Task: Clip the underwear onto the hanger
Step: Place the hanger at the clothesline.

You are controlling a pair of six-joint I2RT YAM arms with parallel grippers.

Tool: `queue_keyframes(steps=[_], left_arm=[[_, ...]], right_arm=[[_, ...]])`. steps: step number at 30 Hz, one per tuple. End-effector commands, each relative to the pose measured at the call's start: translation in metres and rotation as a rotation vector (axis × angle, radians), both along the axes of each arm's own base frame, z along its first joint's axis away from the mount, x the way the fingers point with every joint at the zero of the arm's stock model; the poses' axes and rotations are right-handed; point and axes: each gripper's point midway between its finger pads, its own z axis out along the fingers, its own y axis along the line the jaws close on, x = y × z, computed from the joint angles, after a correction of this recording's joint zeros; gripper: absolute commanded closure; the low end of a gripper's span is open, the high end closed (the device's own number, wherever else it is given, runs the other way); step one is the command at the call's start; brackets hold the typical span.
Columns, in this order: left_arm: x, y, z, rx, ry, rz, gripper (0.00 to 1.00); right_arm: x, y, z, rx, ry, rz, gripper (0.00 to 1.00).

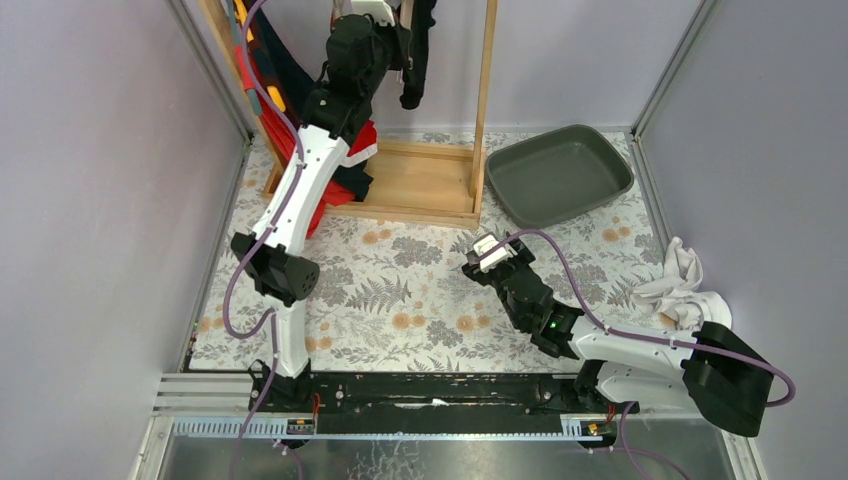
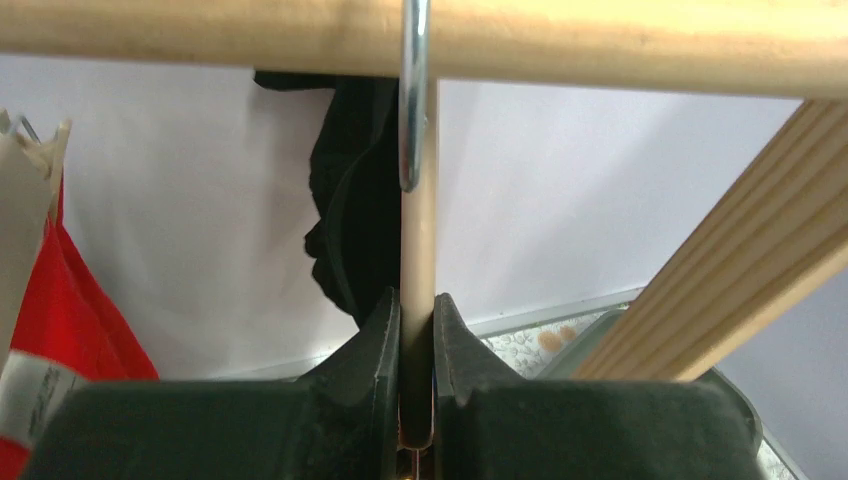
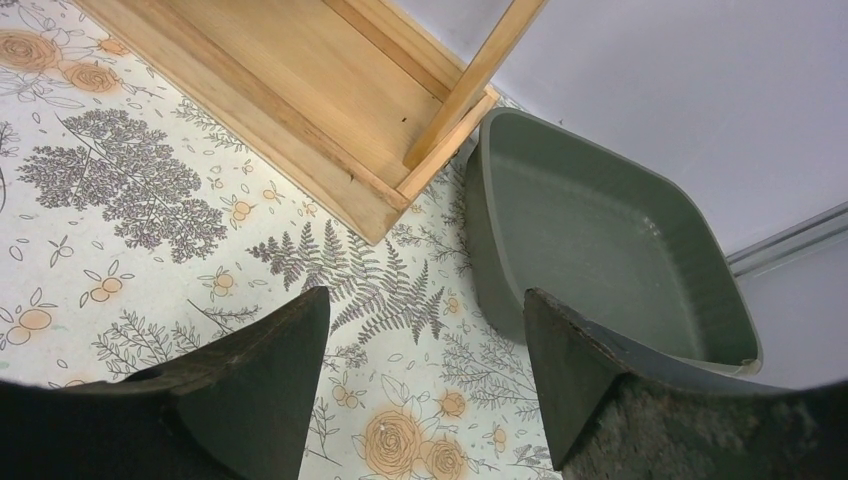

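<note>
1. The left claw (image 2: pixel 417 320) was clenched on the pale hanger (image 2: pixel 417 250), whose metal hook (image 2: pixel 413 100) sat over the wooden rail (image 2: pixel 620 45). A jerky pull could have lifted the hook off the rail.
2. The black underwear (image 2: pixel 345 200) hung just behind the hanger. Whether a clip held it could not be told, and a weak bite might have let it drop.
3. The right claw (image 3: pixel 425 310) hovered released and empty above the surface (image 3: pixel 150 200) beside the grey tub (image 3: pixel 600 240), probably too far away to catch a slip.
</note>
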Motion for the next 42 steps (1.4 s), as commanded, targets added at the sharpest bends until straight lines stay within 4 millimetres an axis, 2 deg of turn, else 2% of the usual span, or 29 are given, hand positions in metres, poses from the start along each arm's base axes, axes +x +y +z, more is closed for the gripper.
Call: queue_keyframes(steps=[1,11,18,22,23,26,32,37,42], left_arm=[[0.008,0.013,0.046,-0.038,-0.144,0.037,1.00],[0.025,0.018,0.033,-0.049,-0.138,0.032,1.00],[0.026,0.017,0.038,-0.060,-0.158,0.023,0.88],[0.025,0.017,0.041,-0.064,-0.168,0.018,0.72],[0.024,0.016,0.042,-0.065,-0.168,0.017,0.62],[0.020,0.016,0.047,-0.071,-0.175,0.008,0.46],[-0.002,0.019,0.069,-0.084,-0.206,-0.016,0.38],[-0.039,0.023,0.095,-0.092,-0.235,-0.030,0.32],[-0.079,0.020,0.106,-0.097,-0.235,-0.051,0.16]], right_arm=[[0.004,0.005,0.017,0.081,-0.030,0.003,0.23],[0.004,0.002,0.016,0.083,-0.027,0.000,0.23],[0.005,0.001,0.014,0.081,-0.022,-0.002,0.23],[0.005,0.001,0.014,0.083,-0.021,-0.001,0.23],[0.006,0.000,0.014,0.084,-0.022,-0.003,0.23],[0.005,0.001,0.015,0.087,-0.020,0.004,0.23],[0.005,0.000,0.014,0.091,-0.017,0.002,0.23],[0.005,0.003,0.017,0.107,-0.020,0.008,0.22],[0.005,0.000,0.019,0.120,-0.022,-0.003,0.21]])
